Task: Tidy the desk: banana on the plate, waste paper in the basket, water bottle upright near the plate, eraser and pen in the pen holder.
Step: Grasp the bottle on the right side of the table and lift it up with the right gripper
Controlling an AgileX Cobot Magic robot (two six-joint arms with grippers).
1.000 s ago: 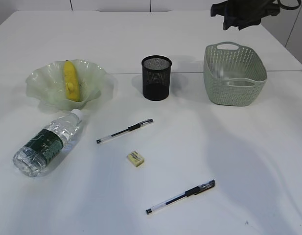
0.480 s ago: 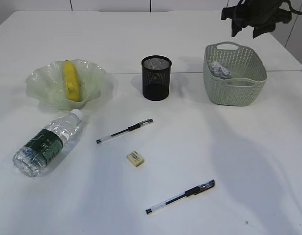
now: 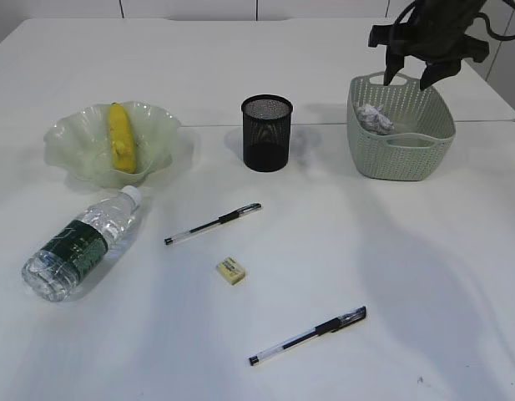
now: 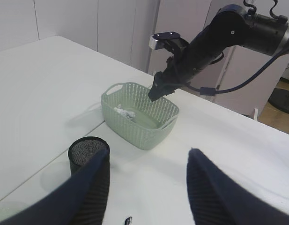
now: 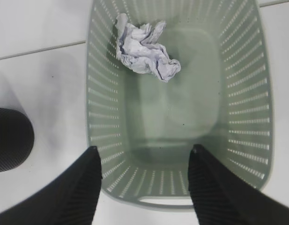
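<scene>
The white table [image 3: 424, 276] holds a plate [image 3: 73, 154], a lying bottle [image 3: 80, 244], two pens [image 3: 213, 224] [image 3: 307, 336], an eraser [image 3: 230, 270], a black pen holder [image 3: 266, 134] and a green basket [image 3: 399, 142].

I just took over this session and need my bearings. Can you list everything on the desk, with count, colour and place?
banana: 1, yellow, on the plate
plate: 1, pale green, far left
water bottle: 1, clear, green label, lying near left
pen holder: 1, black mesh, centre back
basket: 1, grey-green, right back
waste paper: 1, white, in the basket
pens: 2, black, lying centre and front
eraser: 1, cream, centre
left gripper: open, empty
right gripper: open, above basket
</scene>
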